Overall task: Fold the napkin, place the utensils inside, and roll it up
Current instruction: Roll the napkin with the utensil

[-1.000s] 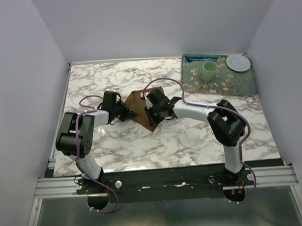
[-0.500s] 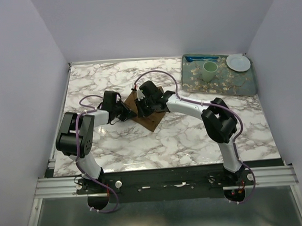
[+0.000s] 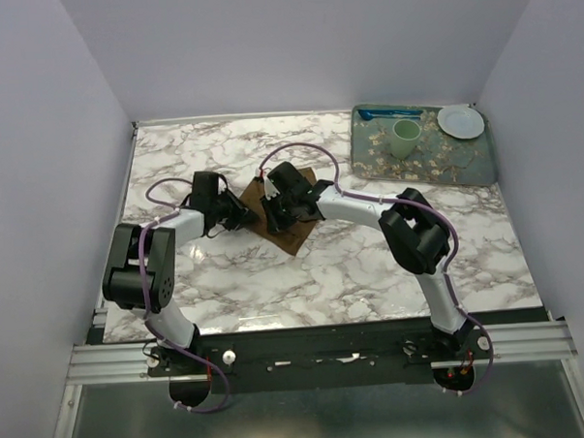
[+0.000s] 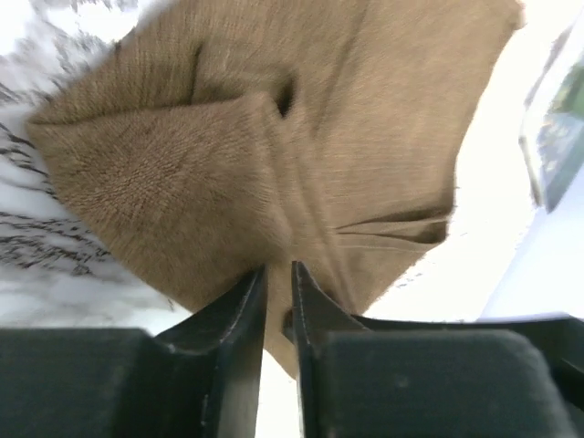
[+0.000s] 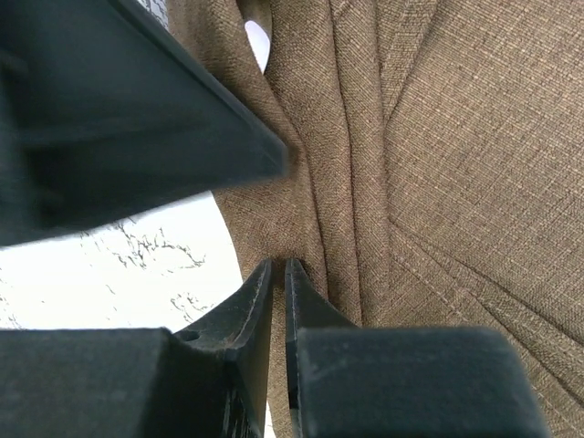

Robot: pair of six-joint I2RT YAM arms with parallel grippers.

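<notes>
The brown napkin (image 3: 293, 234) lies crumpled and partly folded at the middle of the marble table, between both arms. My right gripper (image 3: 273, 211) is low over it, and its jaws pinch a raised fold of the napkin (image 5: 456, 137) at the tips (image 5: 279, 263). My left gripper (image 3: 241, 214) is at the napkin's left edge. Its jaws (image 4: 278, 266) stand slightly apart, with the napkin (image 4: 365, 119) lying just beyond and under the tips. The black bulk of the left gripper (image 5: 137, 109) fills the upper left of the right wrist view. The blue utensil is on the tray.
A patterned tray (image 3: 474, 167) sits at the back right. It holds a green cup (image 3: 405, 138), a white plate (image 3: 460, 121) and a bright blue plastic utensil (image 3: 389, 112). Lilac walls close in the table on three sides.
My right gripper has swung left and slightly back, dragging the napkin's fold over toward the left gripper. The left jaws have parted a little, and the left arm has shifted slightly.
</notes>
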